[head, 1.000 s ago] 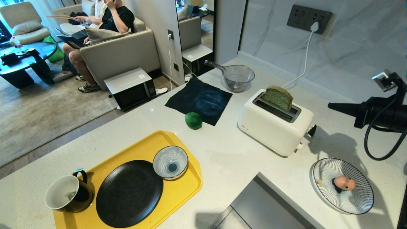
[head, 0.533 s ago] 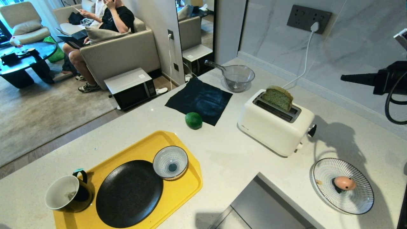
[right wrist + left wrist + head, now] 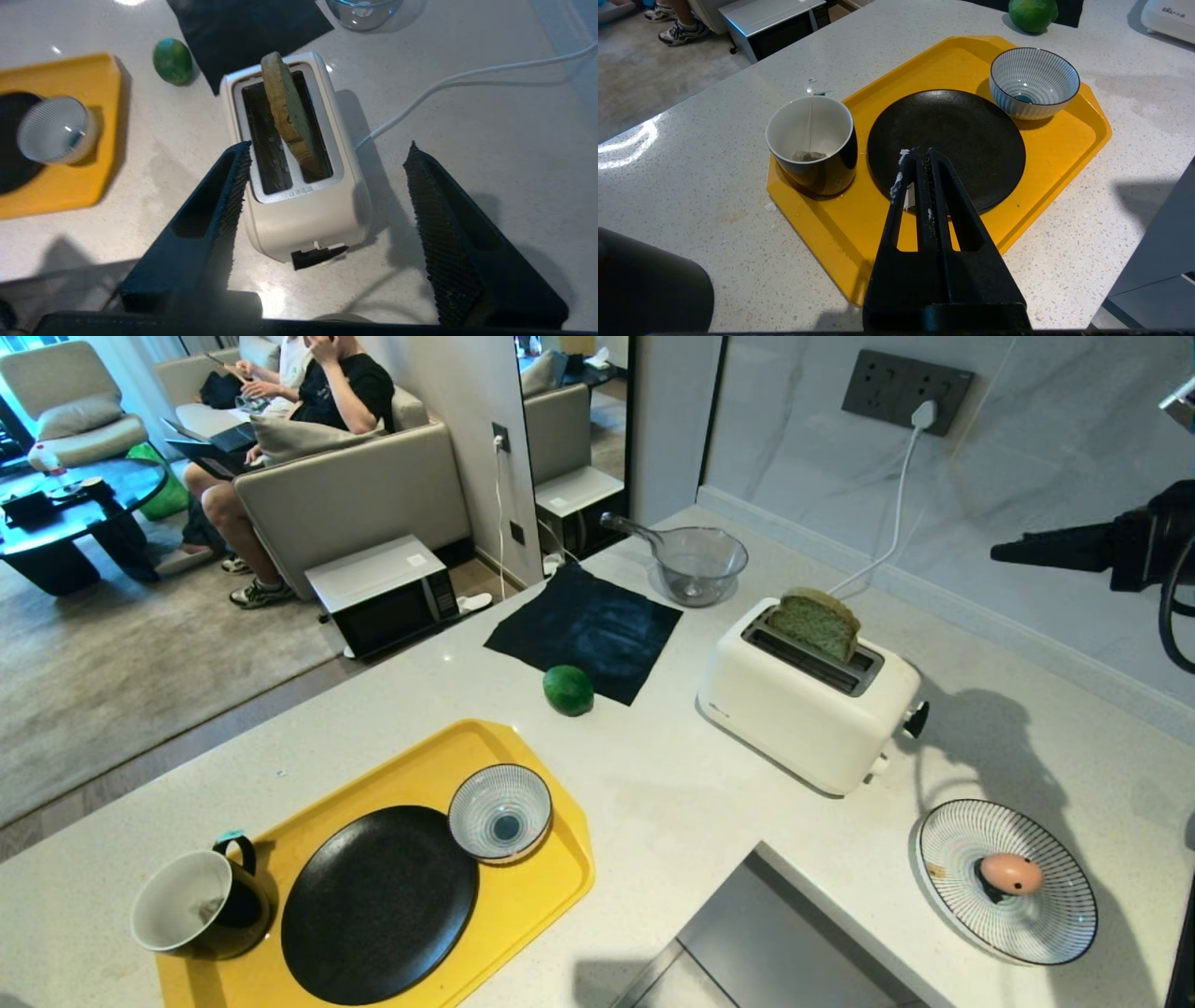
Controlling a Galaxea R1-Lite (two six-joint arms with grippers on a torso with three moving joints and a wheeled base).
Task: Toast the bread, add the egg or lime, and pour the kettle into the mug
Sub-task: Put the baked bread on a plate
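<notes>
A: Head view first: where does the bread (image 3: 815, 623) stand?

B: At the upper middle-right of the frame, poking tilted out of one slot of the white toaster (image 3: 808, 709). It is not seated down inside, so I judge the toasting step unfinished. The right wrist view shows the toaster's black lever at the near end of the toaster, just below the bread.

A: And the right gripper (image 3: 327, 182)?

B: In its own view the two fingers stand wide apart with nothing between them, hanging above the toaster. In the head view it shows only as a black shape at the far right edge, well apart from the bread.

A: The left gripper (image 3: 920, 163)?

B: Closed, fingers pressed together, holding nothing, parked above the yellow tray (image 3: 1069, 140).

A: What remains?

B: Most of it, by my reading. The lime (image 3: 569, 690) lies on the table just beside the dark cloth (image 3: 583, 625), centre of the frame. The egg (image 3: 1011, 874) sits on the striped plate (image 3: 1055, 933) at lower right. The black plate (image 3: 378, 905) and the small bowl (image 3: 500, 812) on the tray are bare. The mug (image 3: 198, 902), lower left, holds only a tea bag, no water that I can make out. What looks like the kettle shows only in part, dark and rounded, at the lower left of the left wrist view.
</notes>
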